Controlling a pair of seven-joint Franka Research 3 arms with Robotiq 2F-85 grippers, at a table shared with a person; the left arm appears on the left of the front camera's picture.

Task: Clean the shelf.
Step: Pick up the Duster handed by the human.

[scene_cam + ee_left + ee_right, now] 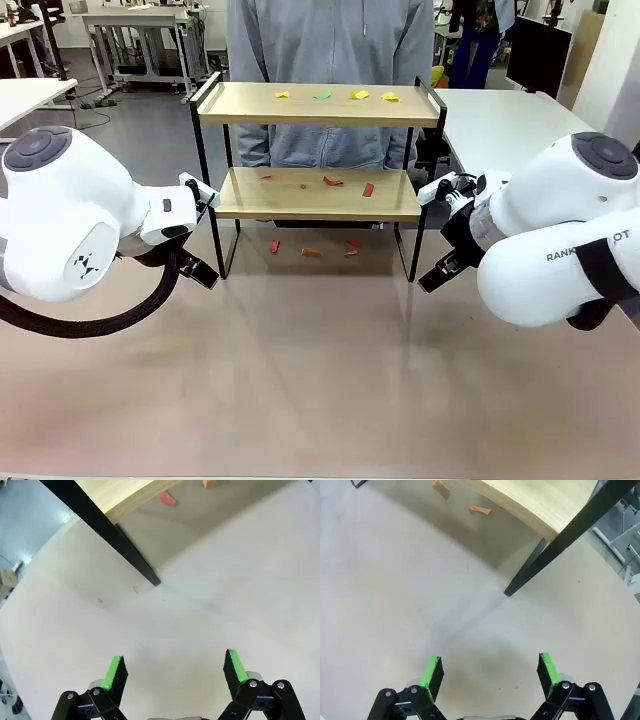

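shelf sits on the table at 12 o'clock. left hand is released and empty, shelf up at its 11. right hand same deal, released, shelf at 1.

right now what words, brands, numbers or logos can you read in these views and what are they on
"RANK" then "OT": on the white casing of the right arm, front view; a black strap hides the letters between them, so the full wording cannot be read.
A small dark logo mark without letters: on the left arm.
The shelf and the table carry no readable print.
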